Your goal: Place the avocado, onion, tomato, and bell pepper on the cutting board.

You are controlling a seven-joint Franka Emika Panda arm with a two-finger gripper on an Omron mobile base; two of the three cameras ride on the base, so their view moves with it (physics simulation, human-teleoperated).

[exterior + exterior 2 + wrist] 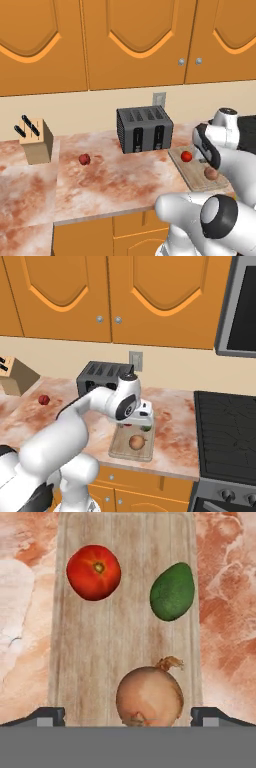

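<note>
The light wooden cutting board (125, 642) lies on the marbled counter to the right of the toaster. A red tomato (93, 572), a dark green avocado (172, 592) and a tan onion (149, 697) rest on it. My gripper (132, 717) hovers open above the board's near end, with the onion (136, 442) lying below, free of the fingers. The dark red bell pepper (84, 159) sits alone on the counter far to the left, well off the board (192, 175). In the left base view the tomato (186, 156) and onion (210, 173) show beside my hand.
A dark toaster (144, 128) stands at the back wall just left of the board. A wooden knife block (36, 140) is at the far left. A black stove top (225, 431) borders the counter on the right. Orange cabinets hang overhead.
</note>
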